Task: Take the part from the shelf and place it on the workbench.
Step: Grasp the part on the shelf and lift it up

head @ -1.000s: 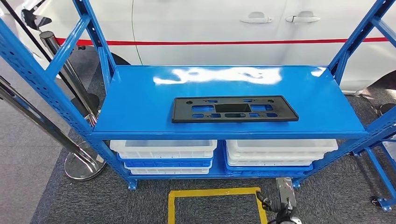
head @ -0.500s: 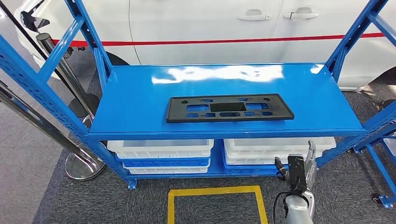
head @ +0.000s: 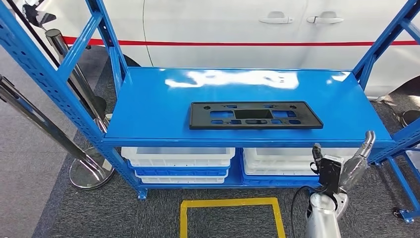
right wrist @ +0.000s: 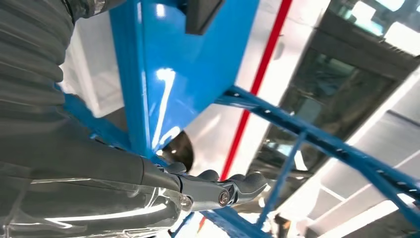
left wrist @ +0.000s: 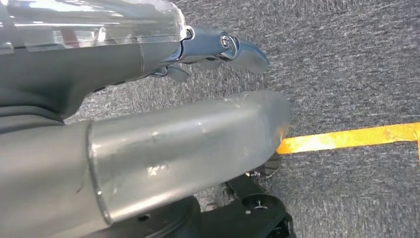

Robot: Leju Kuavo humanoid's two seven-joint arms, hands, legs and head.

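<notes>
Since the earlier frames the right hand (head: 352, 163) has risen from low over the carpet to just below the front right edge of the shelf, and the whole scene has shifted a little with the camera.

At far left in the head view, a chrome stanchion (head: 74, 89) stands left of the blue upright, its round base (head: 91, 171) resting on the grey carpet; its top is cut off by the frame. Next comes the blue shelf (head: 148, 109), its glossy deck throwing white glare near the back. Under it, white and blue bins (head: 176, 161) sit stacked in two groups, their far ends hidden beneath the deck. A yellow floor marking (head: 230, 204) runs below them, cut off at the bottom edge.

The part (head: 255, 115), a flat black plate with slots and holes, lies near the middle of the deck, nearer the front edge, untouched. Behind the shelf stands a white car (head: 247, 29) with a red stripe, seen only across its doors.

At right, the right hand is raised beside the shelf's front edge, apart from the part. Its fingers (right wrist: 233, 191) are spread slightly and hold nothing; the right wrist view shows them extended against the rack's blue bracing.

The left hand (left wrist: 208, 47) hangs over the carpet in the left wrist view; its fingers are partly hidden behind one another, with nothing in them, though how far they curl is hard to make out.
</notes>
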